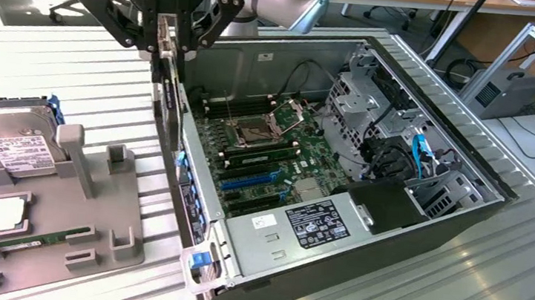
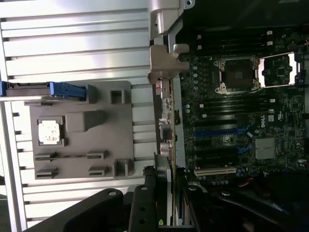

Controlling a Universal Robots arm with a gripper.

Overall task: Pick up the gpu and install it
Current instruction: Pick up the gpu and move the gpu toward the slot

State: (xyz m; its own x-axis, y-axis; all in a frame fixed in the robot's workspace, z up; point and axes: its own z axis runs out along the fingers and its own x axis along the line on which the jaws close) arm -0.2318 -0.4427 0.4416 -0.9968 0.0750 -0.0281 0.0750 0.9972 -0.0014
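Note:
My gripper (image 1: 166,44) hangs high over the left wall of the open computer case (image 1: 460,215), shut on the gpu (image 1: 165,102). The gpu is a thin black card seen edge-on, hanging straight down from the fingers. Its lower end reaches about the level of the case's wall rim. In the wrist view the gpu (image 2: 164,121) runs away from the gripper (image 2: 164,193), with its silver bracket (image 2: 165,63) at the far end, lined up along the case wall beside the motherboard (image 2: 241,121). The blue and black expansion slots (image 1: 249,182) lie bare inside the case.
A grey holder tray (image 1: 48,246) lies on the slatted table on the exterior view's left, carrying a hard drive (image 1: 9,141), a CPU (image 1: 4,216) and a green RAM stick (image 1: 29,241). Inside the case sit the CPU socket (image 1: 249,132), cables and a power supply (image 1: 315,222).

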